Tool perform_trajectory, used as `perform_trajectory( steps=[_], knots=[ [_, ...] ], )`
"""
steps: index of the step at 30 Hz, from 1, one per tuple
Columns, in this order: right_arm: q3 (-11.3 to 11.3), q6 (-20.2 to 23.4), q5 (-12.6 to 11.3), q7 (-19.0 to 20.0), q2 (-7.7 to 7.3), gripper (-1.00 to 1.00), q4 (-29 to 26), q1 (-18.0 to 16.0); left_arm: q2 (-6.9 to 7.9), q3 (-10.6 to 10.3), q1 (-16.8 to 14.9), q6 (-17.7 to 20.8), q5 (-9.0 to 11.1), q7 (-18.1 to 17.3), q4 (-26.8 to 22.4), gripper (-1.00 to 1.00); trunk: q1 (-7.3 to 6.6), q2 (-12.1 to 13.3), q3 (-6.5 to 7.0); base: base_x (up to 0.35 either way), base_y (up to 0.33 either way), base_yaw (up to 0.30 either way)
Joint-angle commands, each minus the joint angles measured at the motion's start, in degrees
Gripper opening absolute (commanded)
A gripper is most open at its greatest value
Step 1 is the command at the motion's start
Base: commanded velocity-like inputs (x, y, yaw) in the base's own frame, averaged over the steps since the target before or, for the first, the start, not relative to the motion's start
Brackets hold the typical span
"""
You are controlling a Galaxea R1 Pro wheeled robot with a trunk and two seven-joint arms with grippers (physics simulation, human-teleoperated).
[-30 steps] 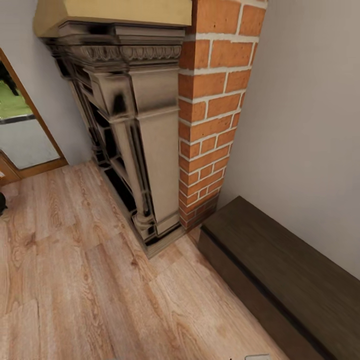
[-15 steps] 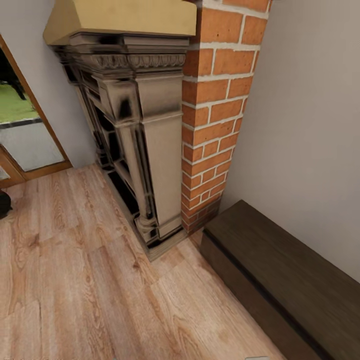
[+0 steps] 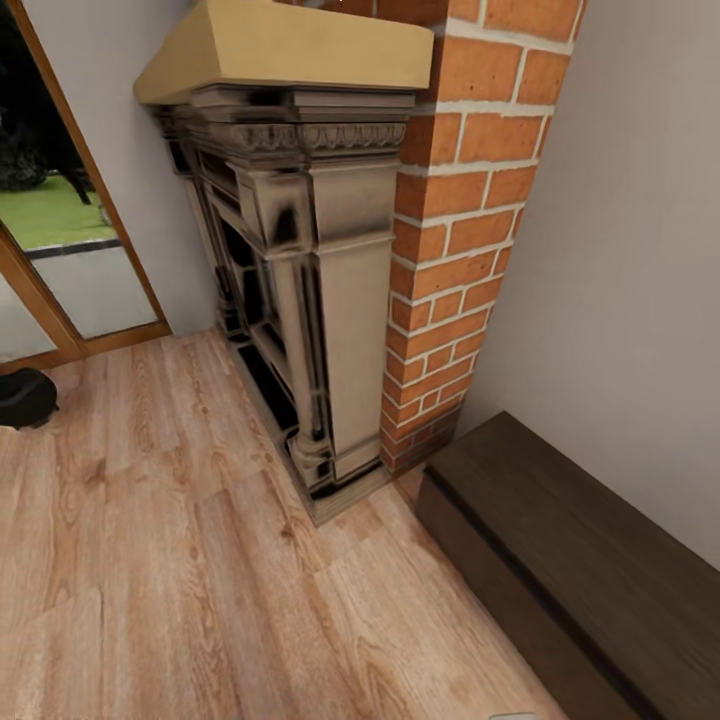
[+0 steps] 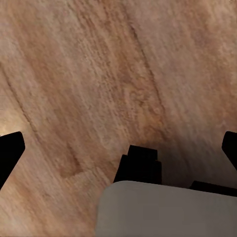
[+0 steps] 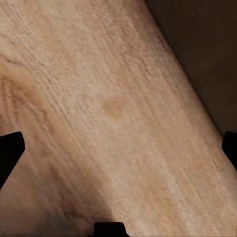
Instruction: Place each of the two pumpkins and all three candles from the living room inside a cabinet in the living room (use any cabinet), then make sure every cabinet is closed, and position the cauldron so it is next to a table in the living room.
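Note:
The long, low dark-brown cabinet (image 3: 580, 560) stands against the wall at the lower right of the head view, its plain fronts shut. At the left edge a round black pot, the cauldron (image 3: 24, 397), sits on the floor, partly cut off. In the left wrist view my left gripper (image 4: 118, 148) is open above bare wood floor, with its dark fingertips (image 4: 10, 153) far apart. My right gripper (image 5: 118, 148) is also open over the floor, and a dark corner of the cabinet (image 5: 207, 49) lies beside it. The pumpkins, candles and table are out of view.
An ornate carved fireplace (image 3: 300, 280) with a tan mantel stands in the middle, against a red brick column (image 3: 450, 250). A glass door with a wooden frame (image 3: 60, 250) is at the left. Wood floor (image 3: 200, 580) spreads in front.
The whole picture has shifted right and down, so the camera has turned. More of the door and the cauldron have come into view. Nothing in the room has moved.

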Motion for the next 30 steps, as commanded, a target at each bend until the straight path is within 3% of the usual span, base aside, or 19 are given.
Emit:
perform_trajectory(
  steps=[1,30],
  knots=[
    [0.0,0.0,0.0,0.0,0.0,1.0,0.0,0.0,0.01,0.0,0.03,0.0,0.0,0.0,0.0,1.0,0.0,0.0,0.09,0.0,0.0,0.135],
    [0.0,0.0,0.0,0.18,0.2,1.0,0.09,0.47,0.07,0.0,0.16,0.0,0.0,0.0,0.0,1.0,0.0,0.0,2.52,0.0,0.0,0.128]
  ],
)
